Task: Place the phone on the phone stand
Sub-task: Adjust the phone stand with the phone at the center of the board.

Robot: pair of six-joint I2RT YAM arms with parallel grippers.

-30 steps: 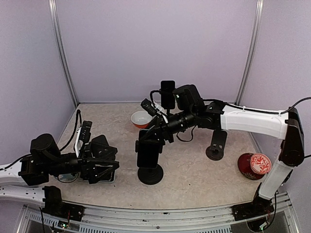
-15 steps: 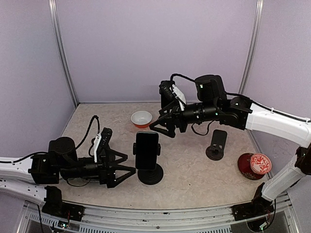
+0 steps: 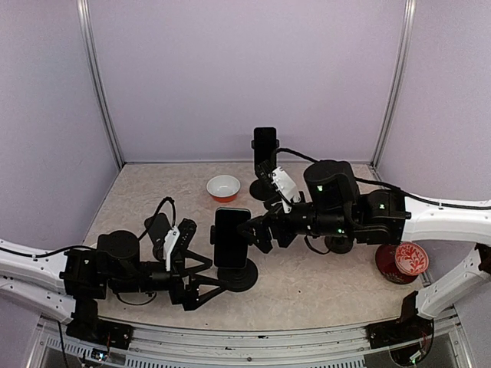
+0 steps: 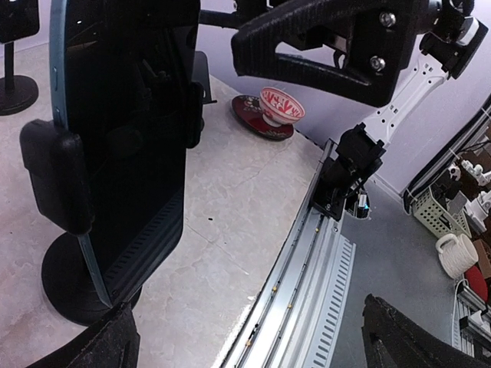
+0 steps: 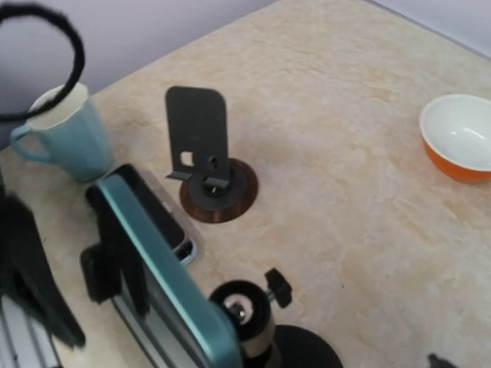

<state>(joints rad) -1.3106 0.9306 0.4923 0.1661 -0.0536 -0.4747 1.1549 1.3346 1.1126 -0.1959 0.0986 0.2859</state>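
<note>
The phone is clamped in the phone stand. The left gripper and right gripper, both spread, have been brought alongside it.

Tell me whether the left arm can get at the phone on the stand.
Probably yes. The left gripper is open beside the phone stand, and its wrist view shows the phone close ahead with nothing between. The right gripper, near the phone's other side, might crowd it.

No readable text, brand, number or sign in any view, black screen of the teal-edged phone dark, nothing legible on it
</note>
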